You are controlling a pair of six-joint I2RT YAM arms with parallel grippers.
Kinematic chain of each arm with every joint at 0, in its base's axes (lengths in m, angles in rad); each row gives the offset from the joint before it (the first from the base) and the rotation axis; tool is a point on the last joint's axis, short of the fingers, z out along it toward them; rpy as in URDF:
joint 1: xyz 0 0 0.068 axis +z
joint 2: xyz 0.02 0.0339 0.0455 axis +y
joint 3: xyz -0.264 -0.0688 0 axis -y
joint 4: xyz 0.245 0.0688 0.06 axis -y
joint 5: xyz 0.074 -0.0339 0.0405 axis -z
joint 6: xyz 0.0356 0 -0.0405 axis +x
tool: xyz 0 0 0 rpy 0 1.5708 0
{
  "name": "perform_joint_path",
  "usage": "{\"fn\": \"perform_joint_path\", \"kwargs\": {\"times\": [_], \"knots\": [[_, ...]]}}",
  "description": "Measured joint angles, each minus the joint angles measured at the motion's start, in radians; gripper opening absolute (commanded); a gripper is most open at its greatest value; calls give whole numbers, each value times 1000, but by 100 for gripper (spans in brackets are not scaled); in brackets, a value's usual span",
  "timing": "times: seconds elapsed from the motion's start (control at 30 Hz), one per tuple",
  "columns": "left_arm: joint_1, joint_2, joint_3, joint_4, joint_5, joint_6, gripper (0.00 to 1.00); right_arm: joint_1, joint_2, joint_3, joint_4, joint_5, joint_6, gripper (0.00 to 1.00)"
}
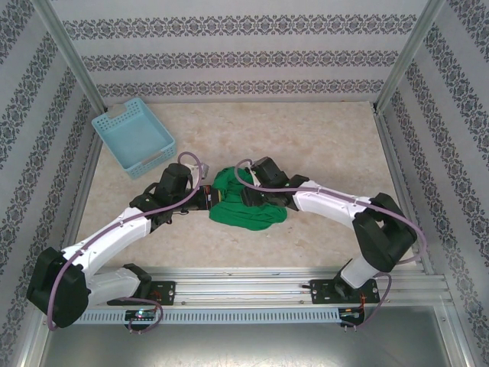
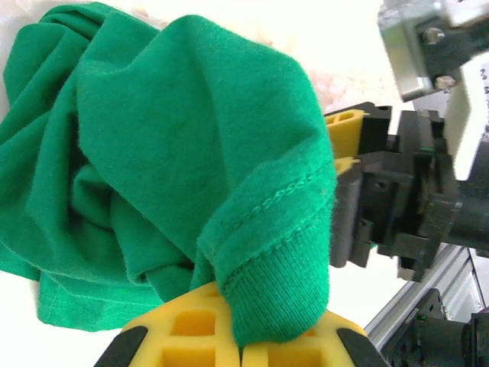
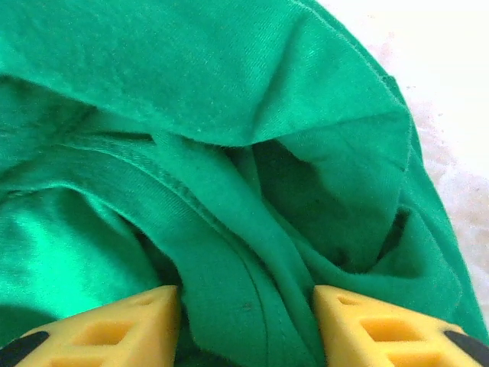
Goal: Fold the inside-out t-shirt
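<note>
Lying bunched on the surface (image 1: 306,138) just near-right of the basket (image 1: 153,160), the shirt (image 1: 256,215) sits between both arms. The left pincer (image 2: 243,344), on the basket side, clamps a ribbed hem. The right pincer (image 3: 246,321), on the far side, stands half-wide astride a seamed fold, equally near.

Both arms (image 1: 114,229) angled inward, left claw (image 2: 241,344) pinched on t-shirt (image 2: 176,153), right claw (image 3: 246,325) fingers apart

Beige table (image 1: 306,138), green t-shirt (image 1: 256,214), blue basket (image 1: 134,138)
</note>
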Motion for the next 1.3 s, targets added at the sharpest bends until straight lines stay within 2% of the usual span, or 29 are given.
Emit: {"fn": "perform_joint_path", "kwargs": {"times": [0.1, 0.27, 0.43, 0.57, 0.67, 0.8, 1.03, 1.17, 1.3], "knots": [[0, 0, 0, 0, 0, 1, 0, 0, 16, 26, -35, 32, -18, 0], [0, -1, 78, -88, -57, 59, 0, -3, -47, 52, -95, 132, -58, 0], [21, -18, 300, -179, -150, 153, 0, -79, -396, 34, -117, 188, -86, 0], [28, -58, 440, -180, -177, 198, 0, -228, -644, 33, -78, 124, -38, 0], [25, -95, 465, -146, -149, 212, 0, -250, -722, 22, -37, 64, -5, 0], [26, -48, 453, -149, -139, 212, 0, -250, -761, -117, 45, 34, 38, 0], [30, 311, 380, -297, -136, 203, 0, -252, -602, -343, 51, 11, 122, 0], [32, 342, 406, -399, -135, 199, 0, -252, -552, -348, 33, -30, 132, 0], [47, 344, 608, -425, -139, 193, 0, -265, -552, -180, -66, -29, 53, 0]]}}
